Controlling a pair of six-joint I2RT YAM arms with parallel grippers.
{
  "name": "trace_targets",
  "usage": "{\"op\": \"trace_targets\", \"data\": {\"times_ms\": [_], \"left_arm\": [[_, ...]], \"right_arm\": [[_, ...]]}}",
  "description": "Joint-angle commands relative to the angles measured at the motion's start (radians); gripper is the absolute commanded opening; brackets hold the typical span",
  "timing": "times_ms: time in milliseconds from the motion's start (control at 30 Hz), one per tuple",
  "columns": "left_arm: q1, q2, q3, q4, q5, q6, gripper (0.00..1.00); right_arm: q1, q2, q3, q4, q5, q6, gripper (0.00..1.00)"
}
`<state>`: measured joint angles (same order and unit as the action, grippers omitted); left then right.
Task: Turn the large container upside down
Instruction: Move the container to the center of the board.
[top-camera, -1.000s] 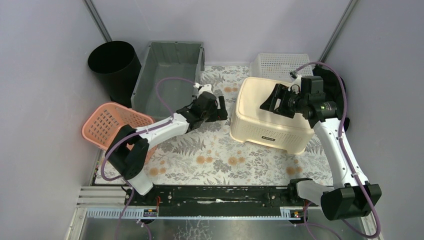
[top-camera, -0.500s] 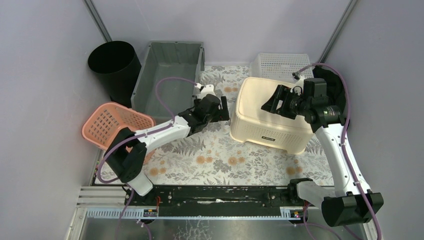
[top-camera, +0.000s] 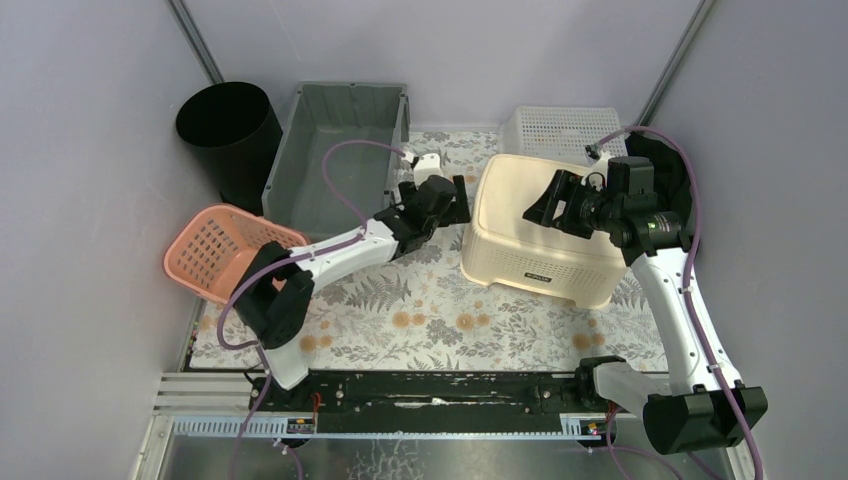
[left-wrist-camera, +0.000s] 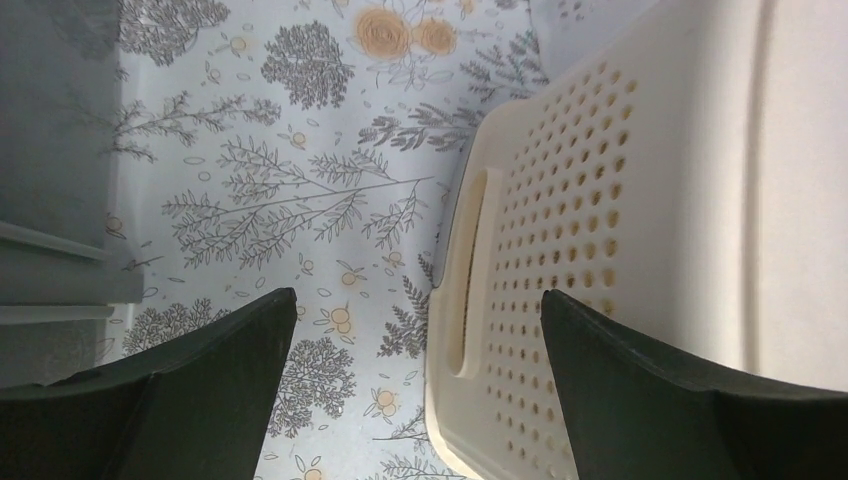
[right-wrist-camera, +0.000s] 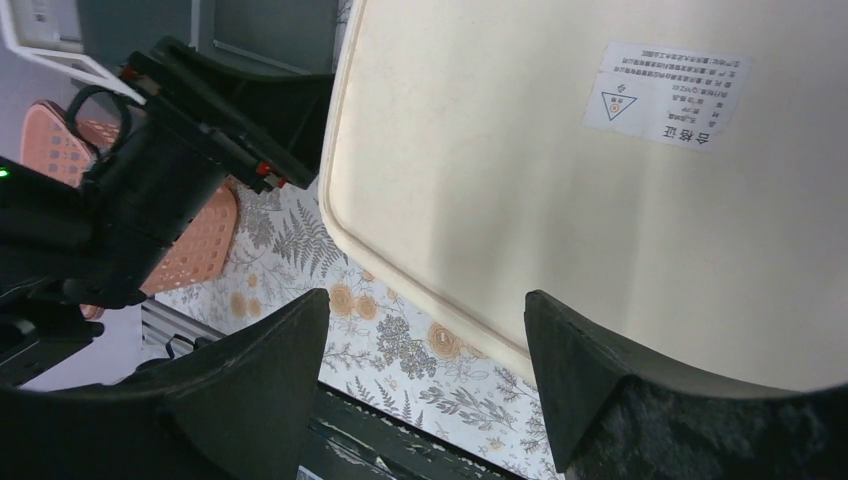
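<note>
Closer to the large container (top-camera: 520, 245) than a second ago: left end effector (top-camera: 452, 200), carried up and to the right over the table (top-camera: 420, 310), now just beside the container's left wall. Barely shifted over the same second: right end effector (top-camera: 542, 200).

Left end effector: wide open, nothing between the fingers, not touching the wall. Seen from the left wrist, points down at the perforated cream side and its long handle slot (left-wrist-camera: 468, 280), with one finger over the floral cloth and the other over the container.

Right end effector: also open, empty, poised over the left part of the container's upturned base. Contact with that base impossible to judge from these views. Seen from the right wrist, looks down across the smooth cream base and its white printed label (right-wrist-camera: 663, 95), with the left arm dark beyond the container's edge.

Large container: right of centre on the table, already bottom-up, flat base on top and rim down on the floral cloth.

Behind it, against the back wall, a white basket (top-camera: 560, 128). At the back left, a grey bin (top-camera: 340, 150) with a black bucket (top-camera: 225, 125) beside it. At the left edge, standing upright, a pink basket (top-camera: 225, 250).
</note>
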<state>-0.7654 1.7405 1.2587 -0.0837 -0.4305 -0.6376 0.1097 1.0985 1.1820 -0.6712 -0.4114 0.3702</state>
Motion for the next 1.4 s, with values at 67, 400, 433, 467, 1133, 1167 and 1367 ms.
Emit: {"op": "trace_targets", "data": {"times_ms": [67, 400, 433, 467, 1133, 1167, 1367], "left_arm": [[-0.034, 0.027, 0.010, 0.013, 0.030, 0.009, 1.00], [-0.121, 0.003, -0.034, 0.011, 0.045, -0.011, 1.00], [-0.128, 0.001, -0.035, 0.009, 0.045, -0.013, 0.99], [-0.133, -0.001, -0.034, 0.009, 0.044, -0.013, 0.99], [-0.190, 0.160, 0.136, 0.011, 0.029, 0.059, 1.00], [-0.189, 0.174, 0.152, 0.005, 0.030, 0.065, 1.00], [-0.191, 0.218, 0.211, -0.016, 0.061, 0.070, 1.00]], "right_arm": [[0.007, -0.025, 0.015, -0.001, 0.009, -0.016, 0.79], [0.007, -0.019, 0.007, 0.016, 0.016, -0.001, 0.79], [0.006, -0.021, 0.008, 0.014, 0.020, -0.002, 0.79], [0.007, -0.024, 0.010, 0.012, 0.023, -0.002, 0.79], [0.007, -0.062, 0.020, -0.010, 0.080, -0.003, 0.83], [0.007, -0.063, 0.019, -0.010, 0.079, -0.003, 0.83], [0.007, -0.080, 0.022, -0.018, 0.100, -0.006, 0.84]]}}
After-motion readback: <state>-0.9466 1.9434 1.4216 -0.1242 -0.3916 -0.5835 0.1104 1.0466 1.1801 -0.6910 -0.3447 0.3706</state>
